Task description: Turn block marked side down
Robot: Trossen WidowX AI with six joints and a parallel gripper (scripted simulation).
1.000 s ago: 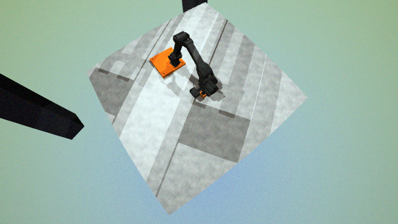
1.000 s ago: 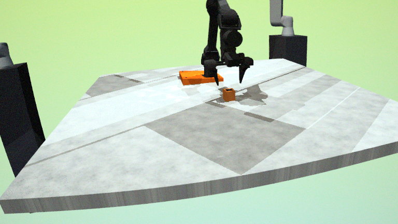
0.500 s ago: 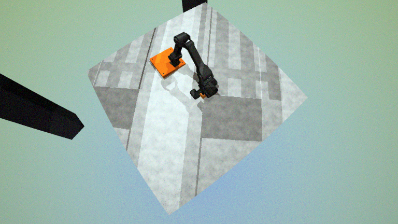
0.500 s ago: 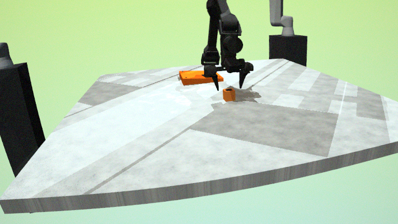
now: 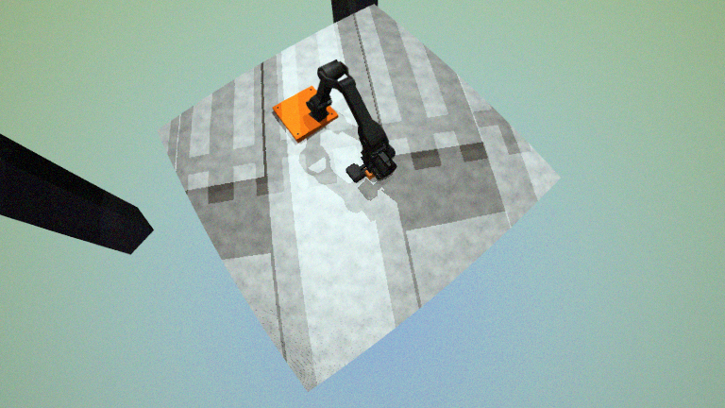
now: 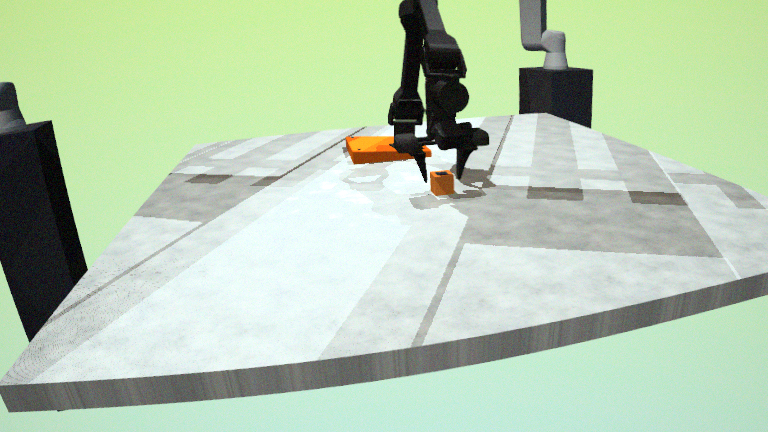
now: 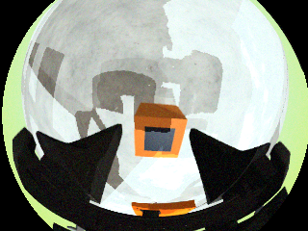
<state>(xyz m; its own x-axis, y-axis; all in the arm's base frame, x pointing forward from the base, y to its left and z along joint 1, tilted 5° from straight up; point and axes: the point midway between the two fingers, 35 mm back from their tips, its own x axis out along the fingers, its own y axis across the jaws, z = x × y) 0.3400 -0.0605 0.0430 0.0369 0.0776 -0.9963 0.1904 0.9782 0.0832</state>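
Observation:
The small orange block [image 5: 368, 174] [image 6: 442, 184] [image 7: 160, 115] sits on the table [image 5: 347, 275] [image 6: 509, 291], with its dark square mark [image 6: 441, 173] [image 7: 160, 141] facing up. In the top view the arm hides most of the block. My gripper [image 6: 442, 179] [image 7: 156, 131] is open and points down over the block. One finger is on each side of the block, with a gap on both sides in the wrist view. The fingertips are near the height of the block's top.
The arm's orange base plate [image 5: 291, 114] [image 6: 365, 150] [image 7: 178, 208] lies behind the block. Dark pedestals [image 5: 69, 195] [image 6: 555, 93] stand beyond the table's edges, and one carries a grey arm [image 6: 532, 8].

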